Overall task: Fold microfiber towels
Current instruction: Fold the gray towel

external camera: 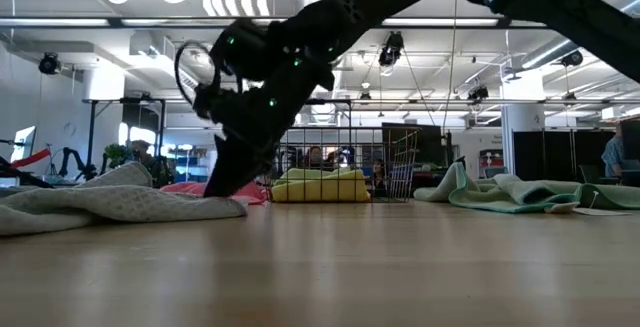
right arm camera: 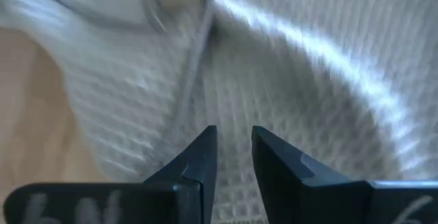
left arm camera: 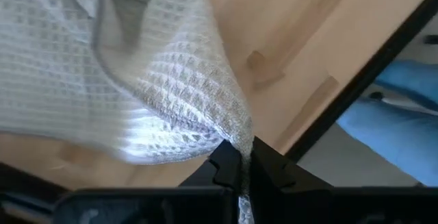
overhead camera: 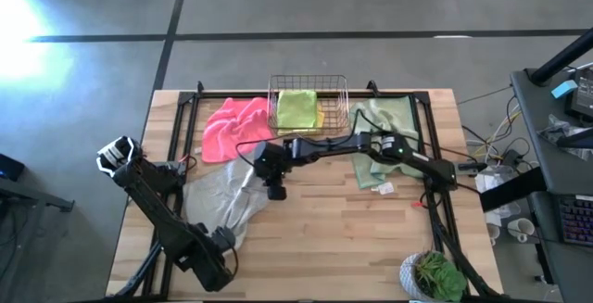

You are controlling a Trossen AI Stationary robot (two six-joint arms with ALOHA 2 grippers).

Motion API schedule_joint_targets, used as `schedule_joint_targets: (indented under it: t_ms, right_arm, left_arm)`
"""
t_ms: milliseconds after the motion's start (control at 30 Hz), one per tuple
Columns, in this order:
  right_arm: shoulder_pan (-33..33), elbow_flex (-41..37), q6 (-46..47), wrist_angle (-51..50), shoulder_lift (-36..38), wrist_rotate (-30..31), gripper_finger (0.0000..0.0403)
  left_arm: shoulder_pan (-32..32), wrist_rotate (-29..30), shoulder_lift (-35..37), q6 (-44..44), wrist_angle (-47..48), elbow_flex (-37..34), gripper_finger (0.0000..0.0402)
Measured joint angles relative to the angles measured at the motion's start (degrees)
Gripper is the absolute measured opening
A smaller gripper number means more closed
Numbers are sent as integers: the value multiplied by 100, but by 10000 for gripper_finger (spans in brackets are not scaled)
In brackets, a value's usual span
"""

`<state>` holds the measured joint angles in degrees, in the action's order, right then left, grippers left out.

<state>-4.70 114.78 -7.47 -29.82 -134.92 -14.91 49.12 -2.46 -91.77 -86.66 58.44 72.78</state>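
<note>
While the left gripper (left arm camera: 239, 172) pinches a corner of the light grey towel (overhead camera: 218, 201), which lies crumpled well in front of the copper wire basket (overhead camera: 309, 107), the fold has barely begun. The right gripper (right arm camera: 231, 157) hovers over the cloth's basket-side edge, jaws slightly parted and empty; it probably needs to close on a second corner next.

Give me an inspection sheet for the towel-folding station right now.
Surface: light wooden butcher-block table, black frame rails along its edges.
Job's things: crumpled light grey waffle-weave towel front left; hot pink towel at the back; lime green towel over a yellow one in the copper wire basket; pale sage green towel back right.
Clutter: potted green plant at the front right corner.
Grippers: left gripper shut on a grey towel corner; right gripper open over the grey towel.
Cables: loose cables off the table's right side.
Surroundings: concrete floor, desk to the right.
</note>
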Motion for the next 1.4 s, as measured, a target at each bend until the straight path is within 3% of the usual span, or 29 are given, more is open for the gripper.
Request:
schedule_joint_targets:
  t_ms: [233,367,600,1000,1233,1400]
  right_arm:
    - [-5,332,48,-1185,-156,-41,62]
    - [31,330,531,-1973,-91,-53,53]
    - [290,311,1043,-3499,-11,-51,52]
    - [347,269,541,-3711,717,16,52]
    - [324,142,-929,-3685,1299,-28,52]
    - [294,-551,-1335,-3078,1598,-830,52]
  left_arm:
    - [-4,0,4,31,815,2,0]
    - [-43,0,17,69,1082,-1,0]
    - [-321,431,20,798,1152,-16,0]
    - [-490,457,97,939,1630,-42,0]
    - [-492,455,120,856,1611,-43,0]
    - [-492,452,129,535,1613,-60,0]
